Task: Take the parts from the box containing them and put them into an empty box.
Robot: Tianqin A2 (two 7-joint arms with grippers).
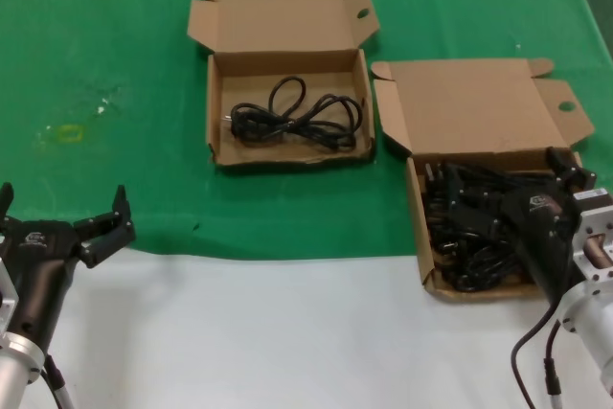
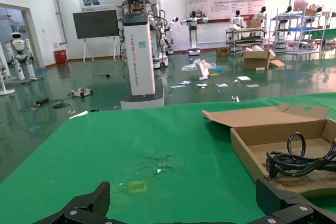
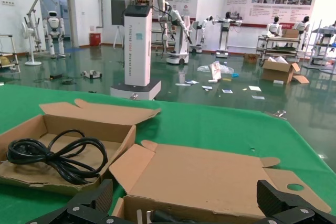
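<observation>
Head view: two open cardboard boxes on green table cover point(image 1: 115, 64). Box with parts point(image 1: 433, 237) at near right, lid panel raised on far side, packed with a heap of black power cords point(image 1: 469, 227); heap's long axis running left-right along box. Second box point(image 1: 287, 107) farther and to the left, lid folded back on far side, holding one coiled black cord point(image 1: 297, 120); coil lying left-right across box floor, plug end toward left. Boxes close together, not touching.

Right gripper point(image 1: 560, 174) low over far right part of parts box, above cord heap; fingers spread, nothing seen clamped. Left gripper point(image 1: 62, 208) at near left over white table edge, fingers apart, empty, well apart from both boxes.
</observation>
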